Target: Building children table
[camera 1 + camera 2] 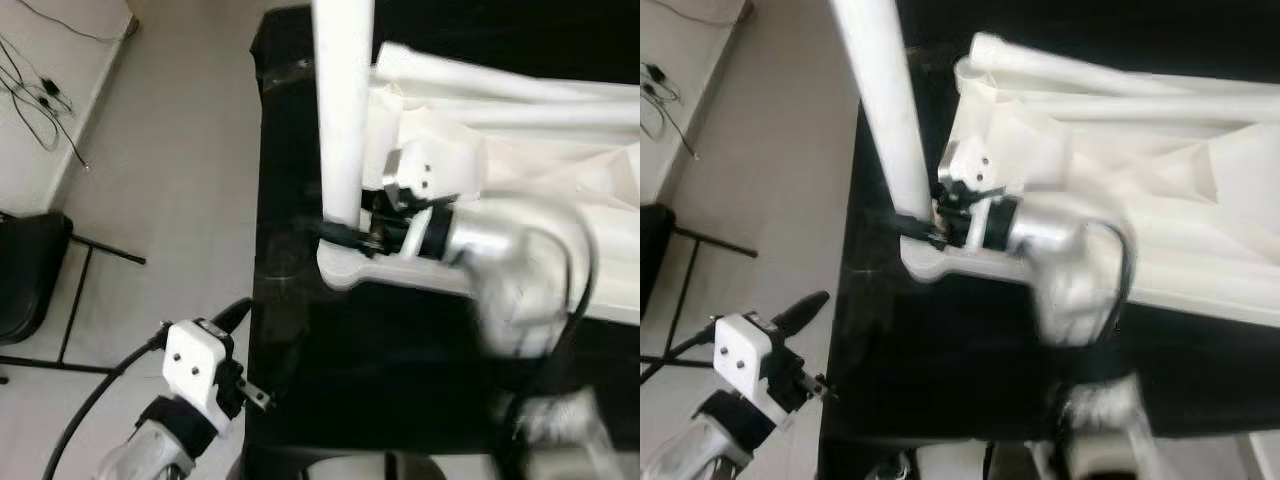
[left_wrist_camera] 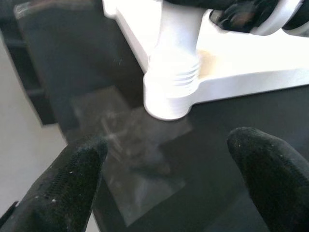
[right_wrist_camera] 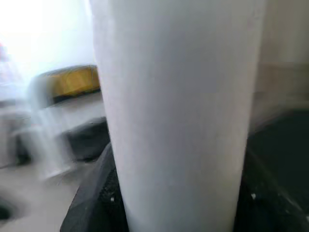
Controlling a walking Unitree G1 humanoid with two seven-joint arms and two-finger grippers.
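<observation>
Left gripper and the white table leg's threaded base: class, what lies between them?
Only bare black surface lies between the open left gripper and the white table leg, where its threaded base enters the white tabletop; the left wrist view shows it.

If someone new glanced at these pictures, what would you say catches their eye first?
Most striking is the white leg standing upright in the corner socket of the white tabletop, which lies upside down on the black surface. The right end effector is clamped around the leg just above the socket. The left end effector hovers open at the surface's near left edge.
</observation>
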